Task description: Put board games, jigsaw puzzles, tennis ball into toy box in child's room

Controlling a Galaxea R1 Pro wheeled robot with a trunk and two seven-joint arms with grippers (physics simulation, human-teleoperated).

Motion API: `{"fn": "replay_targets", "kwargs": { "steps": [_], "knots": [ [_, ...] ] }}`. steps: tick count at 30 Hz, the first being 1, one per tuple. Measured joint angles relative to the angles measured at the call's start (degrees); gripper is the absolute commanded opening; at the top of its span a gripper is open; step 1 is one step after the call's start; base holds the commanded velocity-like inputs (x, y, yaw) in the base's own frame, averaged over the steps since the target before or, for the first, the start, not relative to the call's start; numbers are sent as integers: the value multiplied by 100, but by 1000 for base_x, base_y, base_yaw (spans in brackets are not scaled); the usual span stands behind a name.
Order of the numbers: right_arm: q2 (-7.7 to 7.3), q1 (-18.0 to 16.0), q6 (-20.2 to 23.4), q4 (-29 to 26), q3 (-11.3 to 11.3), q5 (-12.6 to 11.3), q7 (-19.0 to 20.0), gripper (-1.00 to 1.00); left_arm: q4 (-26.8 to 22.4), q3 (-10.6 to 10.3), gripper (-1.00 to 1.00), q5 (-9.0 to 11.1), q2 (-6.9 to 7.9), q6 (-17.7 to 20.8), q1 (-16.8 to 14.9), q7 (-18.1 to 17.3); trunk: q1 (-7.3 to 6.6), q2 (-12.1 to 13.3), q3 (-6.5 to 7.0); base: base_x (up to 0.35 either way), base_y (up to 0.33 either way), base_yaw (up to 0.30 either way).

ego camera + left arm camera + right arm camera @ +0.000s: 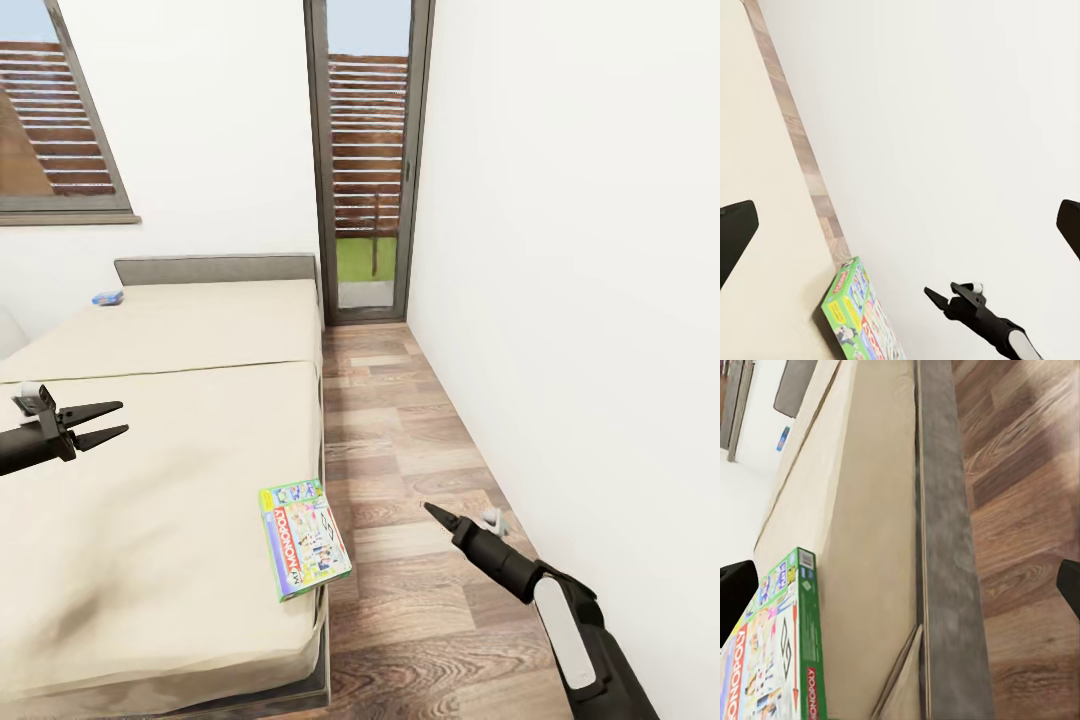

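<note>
Nearest the head camera is the right gripper (pixel 437 514), a dark tapered tool on a black arm with a white panel, hanging over the wood-plank floor (pixel 420 450) beside the bed (pixel 150 480). Its fingers appear together at a point in the head view, but in the right wrist view the two dark tips sit far apart at the picture's edges, so whether it is open or closed cannot be settled; nothing is between them.

At far left, the left gripper (pixel 105 423) hovers above the beige mattress, its two black pointed fingers spread in a clear V, holding nothing.

Two board games lie on the bed. One small blue box (pixel 107 297) rests near the headboard (pixel 215 268), at the mattress's far left corner; its print is too small to read. One green board game (pixel 303 537) lies flat at the bed's right edge, its corner slightly overhanging; its lid is a colourful printed cardboard rectangle reading MONOPOLY, with the same word in white letters on a red band in the right wrist view (pixel 772 656) and cartoon figures in the left wrist view (pixel 859 319).

The mattress is smooth, plain cloth in two sections; the bed frame is grey.
</note>
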Motion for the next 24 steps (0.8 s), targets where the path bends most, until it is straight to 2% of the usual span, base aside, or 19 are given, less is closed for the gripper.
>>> {"fn": "replay_targets", "kwargs": {
  "steps": [4,8,9,12,19,24],
  "knots": [
    [-187,-112,15,355,-86,-292,21,100,0,0,100,-3,0,-1,0,0,0,0,0,0,0,0],
    [-309,-270,15,796,-104,-445,20,100,-1,0,100,-4,0,0,0,0,0,0,0,0,0,0],
    [-369,-406,-15,1117,-110,-478,-32,100,0,0,100,-5,0,-1,0,0,0,0,0,0,0,0],
    [-383,-450,-31,1174,-111,-446,-117,100,0,0,100,-4,0,0,0,0,0,0,0,0,0,0],
    [-392,-486,-85,1285,-109,-452,-615,100,0,0,100,-8,-1,0,0,0,0,0,0,0,0,0],
    [-396,-489,-87,1421,-110,-495,-680,100,-1,-2,100,-11,0,0,0,0,0,0,0,0,0,0]
  ]
}}
